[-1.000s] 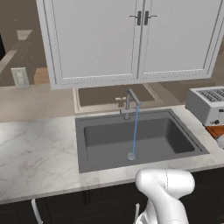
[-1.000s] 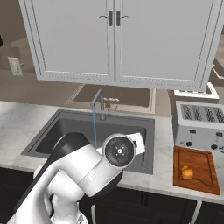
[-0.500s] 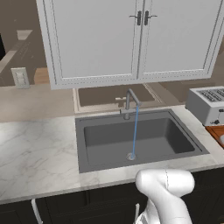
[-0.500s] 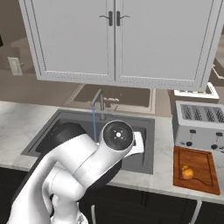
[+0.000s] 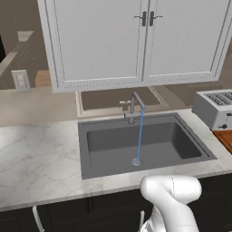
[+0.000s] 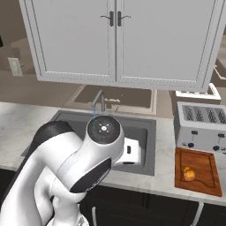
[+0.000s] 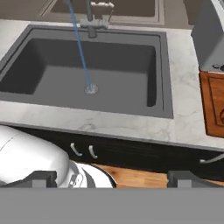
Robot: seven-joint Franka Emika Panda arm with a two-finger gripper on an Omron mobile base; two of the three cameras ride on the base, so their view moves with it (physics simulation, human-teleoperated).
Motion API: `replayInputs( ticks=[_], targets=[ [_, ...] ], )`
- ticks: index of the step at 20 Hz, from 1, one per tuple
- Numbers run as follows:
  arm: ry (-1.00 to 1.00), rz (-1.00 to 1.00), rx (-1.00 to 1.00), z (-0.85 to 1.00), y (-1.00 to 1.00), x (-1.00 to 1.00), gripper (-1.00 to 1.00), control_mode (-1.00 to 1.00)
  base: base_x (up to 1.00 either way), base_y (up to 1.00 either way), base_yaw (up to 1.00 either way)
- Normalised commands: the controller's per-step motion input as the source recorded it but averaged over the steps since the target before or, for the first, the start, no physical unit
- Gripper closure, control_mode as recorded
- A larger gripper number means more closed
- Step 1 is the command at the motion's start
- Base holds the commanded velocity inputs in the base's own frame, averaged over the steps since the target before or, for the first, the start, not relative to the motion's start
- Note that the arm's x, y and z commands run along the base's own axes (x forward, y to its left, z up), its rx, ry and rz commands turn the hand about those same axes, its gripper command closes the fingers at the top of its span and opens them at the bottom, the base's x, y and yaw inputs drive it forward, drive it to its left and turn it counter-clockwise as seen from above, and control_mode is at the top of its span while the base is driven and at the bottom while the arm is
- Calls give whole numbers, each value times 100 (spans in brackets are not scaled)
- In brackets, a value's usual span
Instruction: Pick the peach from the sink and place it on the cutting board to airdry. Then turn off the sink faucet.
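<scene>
On the cutting board [image 6: 198, 171] sits 1 peach [image 6: 189, 175]; claw [image 7: 112, 178] released.

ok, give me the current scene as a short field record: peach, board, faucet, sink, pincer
peach: resting on the cutting board, near its front left part
cutting board: on the counter right of the sink, in front of the silver toaster
sink faucet: running, a thin blue stream falls onto the drain
sink: dark grey basin, nothing in it but the drain
pincer: fingertips spread wide, nothing between them, above the counter's front edge
task left: turn off the faucet
</scene>
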Motion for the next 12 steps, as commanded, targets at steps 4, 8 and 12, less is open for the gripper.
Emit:
replayInputs(
  ticks=[4, 8, 12],
  targets=[
    [0, -9, 0, 3, 18, -26, -100, -100, 0, 0, 0],
    [-1, 1, 0, 2, 31, -25, -100, -100, 0, 0, 0],
    [-6, 4, 0, 5, 41, -32, -100, -100, 0, 0, 0]
  ],
)
